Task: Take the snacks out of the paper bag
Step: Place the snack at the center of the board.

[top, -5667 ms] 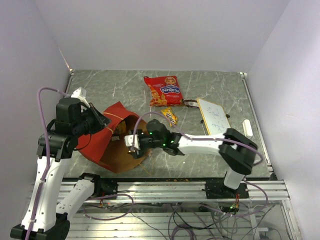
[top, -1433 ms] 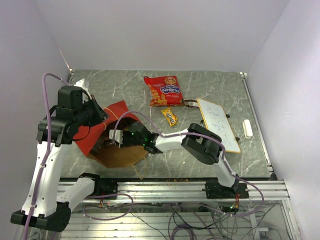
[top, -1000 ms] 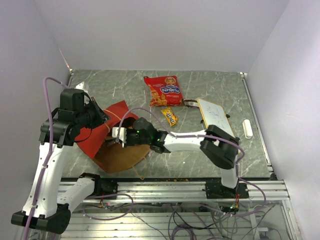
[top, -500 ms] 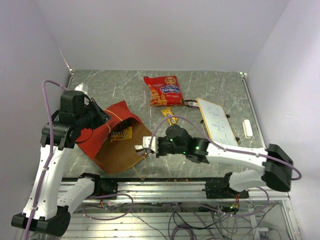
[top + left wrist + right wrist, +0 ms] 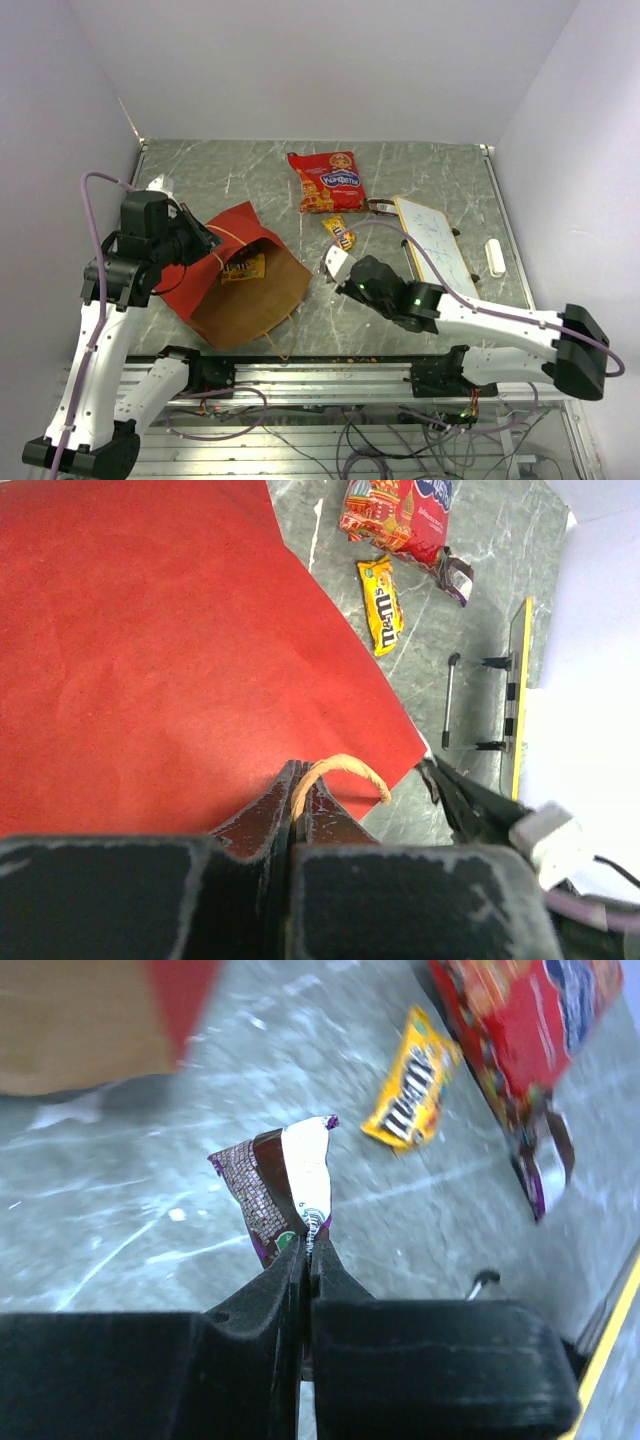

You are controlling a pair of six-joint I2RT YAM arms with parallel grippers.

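Note:
The paper bag (image 5: 245,300), red outside and brown inside, lies on its side with its mouth towards the middle of the table. My left gripper (image 5: 205,243) is shut on its string handle (image 5: 345,768), holding the upper red wall (image 5: 150,650) up. A yellow packet (image 5: 243,267) shows inside the bag. My right gripper (image 5: 308,1242) is shut on a small purple-and-white wrapper (image 5: 285,1185), held above the table just right of the bag (image 5: 70,1020). The large red packet (image 5: 327,181), a yellow packet (image 5: 339,232) and a dark wrapper (image 5: 380,206) lie on the table behind.
A white wood-framed board (image 5: 432,245) stands on the table at the right, with a small white object (image 5: 494,257) beyond it. Walls close in the table on the left, back and right. The arms' rail runs along the near edge.
My right gripper has come out of the bag's mouth and moved right, carrying the small wrapper. The left gripper keeps holding the handle; the bag has settled slightly.

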